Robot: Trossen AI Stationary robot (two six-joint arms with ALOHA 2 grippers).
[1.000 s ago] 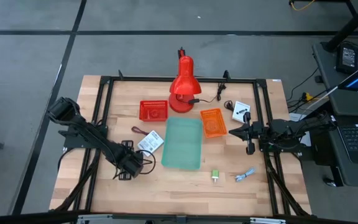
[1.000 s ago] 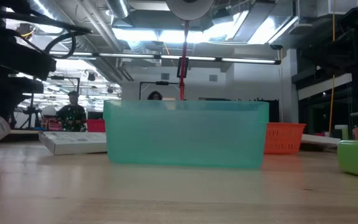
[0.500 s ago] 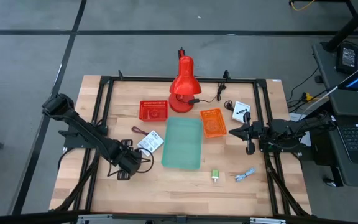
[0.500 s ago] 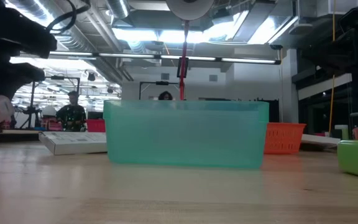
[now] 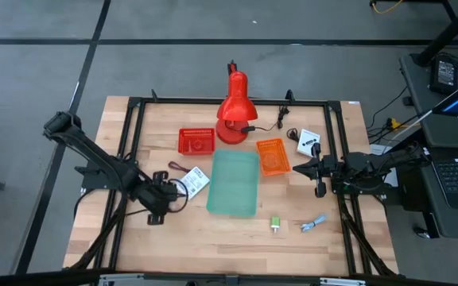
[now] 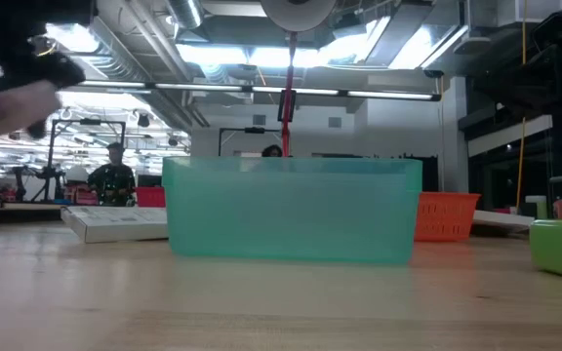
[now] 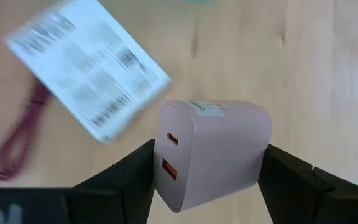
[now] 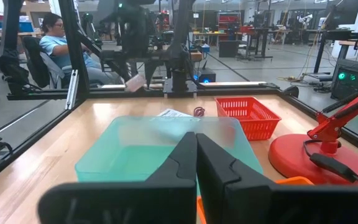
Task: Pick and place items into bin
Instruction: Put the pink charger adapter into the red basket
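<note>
1. Wooden tabletop (image 5: pixel 213 234) inside a black frame stands on grey floor; a lit workshop with ceiling lights lies behind, and a seated person (image 8: pixel 58 46) is beyond the table.
2. On the table a teal bin (image 5: pixel 234 183) lies mid-table, with a red lamp (image 5: pixel 234 111) behind it.
3. Left gripper (image 7: pixel 207 186) pinches a pink charger cube (image 7: pixel 211 152) above the wood, beside a white printed card (image 7: pixel 87 74).
4. Right gripper (image 8: pixel 196 155), fingers pressed together, hovers near an orange basket (image 5: pixel 273 156).
5. Green block (image 5: pixel 276 224) and blue-white clip (image 5: pixel 314 224) lie near the front edge.

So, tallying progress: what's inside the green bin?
The green bin looks empty from above. The left end effector holds a pink charger beside it.
</note>
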